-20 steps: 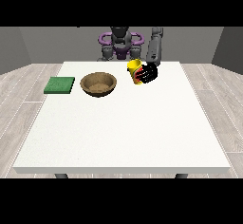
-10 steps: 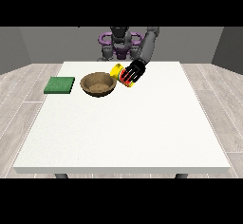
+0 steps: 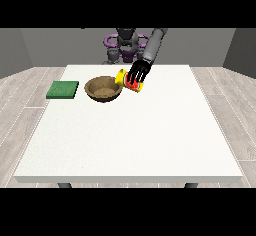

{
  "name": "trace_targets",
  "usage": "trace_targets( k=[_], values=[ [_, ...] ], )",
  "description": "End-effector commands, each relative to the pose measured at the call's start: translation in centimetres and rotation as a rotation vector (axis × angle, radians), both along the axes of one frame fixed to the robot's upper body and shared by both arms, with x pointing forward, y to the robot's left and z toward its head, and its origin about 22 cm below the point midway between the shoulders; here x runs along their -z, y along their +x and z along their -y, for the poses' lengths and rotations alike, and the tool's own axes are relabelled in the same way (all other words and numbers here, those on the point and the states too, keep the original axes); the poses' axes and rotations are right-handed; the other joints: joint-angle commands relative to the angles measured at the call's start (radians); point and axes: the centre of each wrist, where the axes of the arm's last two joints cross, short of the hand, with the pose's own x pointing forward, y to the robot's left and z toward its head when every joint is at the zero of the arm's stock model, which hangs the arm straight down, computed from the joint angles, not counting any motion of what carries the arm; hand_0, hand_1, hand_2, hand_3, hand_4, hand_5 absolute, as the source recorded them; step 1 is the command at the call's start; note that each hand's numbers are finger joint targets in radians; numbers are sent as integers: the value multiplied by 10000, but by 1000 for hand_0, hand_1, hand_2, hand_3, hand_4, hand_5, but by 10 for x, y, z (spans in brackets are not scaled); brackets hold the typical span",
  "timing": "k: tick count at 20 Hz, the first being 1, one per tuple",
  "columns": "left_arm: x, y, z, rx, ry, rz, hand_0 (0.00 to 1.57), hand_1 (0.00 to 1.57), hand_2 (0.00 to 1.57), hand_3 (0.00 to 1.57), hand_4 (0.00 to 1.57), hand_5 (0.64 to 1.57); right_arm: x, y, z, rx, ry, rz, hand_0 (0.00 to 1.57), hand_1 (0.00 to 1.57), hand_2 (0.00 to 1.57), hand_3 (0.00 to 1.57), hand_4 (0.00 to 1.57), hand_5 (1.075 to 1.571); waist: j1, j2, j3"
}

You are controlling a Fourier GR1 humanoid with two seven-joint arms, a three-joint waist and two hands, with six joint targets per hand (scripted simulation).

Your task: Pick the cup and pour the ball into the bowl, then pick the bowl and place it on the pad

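We see the hand at the view's right (image 3: 138, 73) with its black fingers curled round the cup (image 3: 129, 81), which is yellow with red showing between the fingers. The cup lies tilted on its side, held above the white desk (image 3: 130, 130), its yellow end turned towards the bowl (image 3: 103, 89). The cup sits just beside the bowl's rim on the side nearer the view's right; we cannot tell whether the two touch. The brown bowl stands upright on the desk, towards the far edge, and we cannot make out the ball inside the cup or inside the bowl. The green pad (image 3: 63, 89) lies flat on the desk further towards the view's left, apart from the bowl. We see no other hand over the desk.
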Motion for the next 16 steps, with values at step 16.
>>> trace_targets(
  k=[16],
  values=[
    [23, -14, 110, 855, 9770, -317, 1503, 1503, 1571, 1571, 1065, 1498, 60, 19, 4, 671, 73, -2073, 0, 0, 0, 0, 377, 1566, 742, -1970, -5]
  ],
)
